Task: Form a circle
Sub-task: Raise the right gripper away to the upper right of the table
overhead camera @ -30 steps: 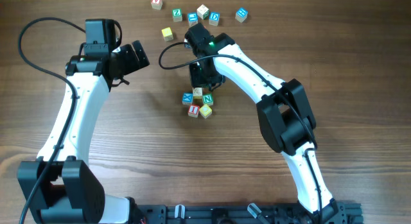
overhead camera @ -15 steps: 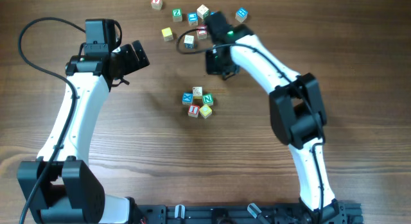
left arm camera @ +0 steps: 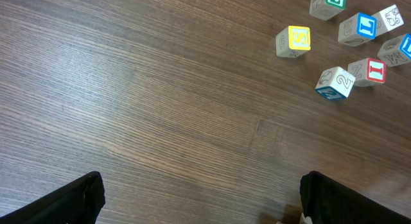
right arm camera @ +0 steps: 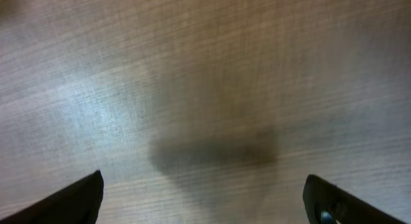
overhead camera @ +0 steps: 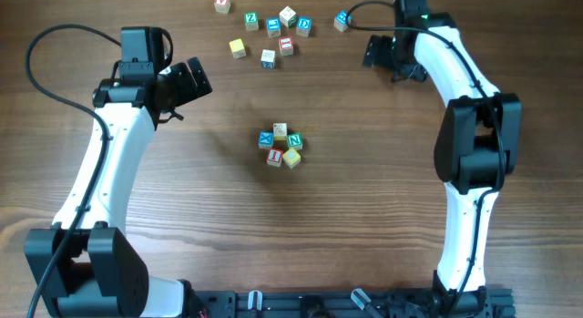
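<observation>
Five cubes sit in a tight circle [overhead camera: 281, 146] at the middle of the table [overhead camera: 209, 209], and with your left gripper [left arm camera: 202, 201] and right gripper [right arm camera: 202, 198] both spread wide, holding nothing, well apart from it, any low pass across could scatter it.

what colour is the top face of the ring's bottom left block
Red, on the block; clearest in the overhead view.

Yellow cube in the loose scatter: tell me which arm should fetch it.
Left, probably. The left gripper is open, and the yellow cube lies just ahead in its wrist view. The right gripper sits past the far end of the loose cubes, its wrist view showing only bare table.
</observation>
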{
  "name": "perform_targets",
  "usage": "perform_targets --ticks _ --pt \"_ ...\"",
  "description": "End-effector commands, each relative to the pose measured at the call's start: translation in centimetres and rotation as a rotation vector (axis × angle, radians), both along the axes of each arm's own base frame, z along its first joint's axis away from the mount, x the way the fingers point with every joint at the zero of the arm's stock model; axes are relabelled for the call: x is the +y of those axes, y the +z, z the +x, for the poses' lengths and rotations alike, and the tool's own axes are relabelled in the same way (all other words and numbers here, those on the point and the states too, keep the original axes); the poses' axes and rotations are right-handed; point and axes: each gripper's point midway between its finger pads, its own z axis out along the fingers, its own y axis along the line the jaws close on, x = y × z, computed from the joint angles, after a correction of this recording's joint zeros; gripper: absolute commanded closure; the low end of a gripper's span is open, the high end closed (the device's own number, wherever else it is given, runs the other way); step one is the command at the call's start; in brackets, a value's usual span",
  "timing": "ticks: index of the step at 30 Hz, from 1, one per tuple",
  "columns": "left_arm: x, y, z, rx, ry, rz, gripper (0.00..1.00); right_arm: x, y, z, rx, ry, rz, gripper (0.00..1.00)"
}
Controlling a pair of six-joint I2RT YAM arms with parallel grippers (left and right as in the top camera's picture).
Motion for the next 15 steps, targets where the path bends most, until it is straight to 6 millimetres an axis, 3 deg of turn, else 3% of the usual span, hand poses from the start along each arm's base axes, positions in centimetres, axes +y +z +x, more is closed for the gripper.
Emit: perform_targets --ticks 1,7,15 --pt "0.3 -0.1 0.1 0.000 0.014 0.005 0.00 -0.5 -0.3 2.2 -0.083 -0.001 -0.012 0.00" --pt "0.3 -0.1 0.1 0.000 0.014 0.005 0.00 -0.2 1.2 5.0 -0.211 -0.002 0.001 0.00" --pt "0.3 -0.1 0.1 -0.001 0.014 0.005 0.00 -0.2 1.3 5.1 -0.215 -0.002 0.002 0.00"
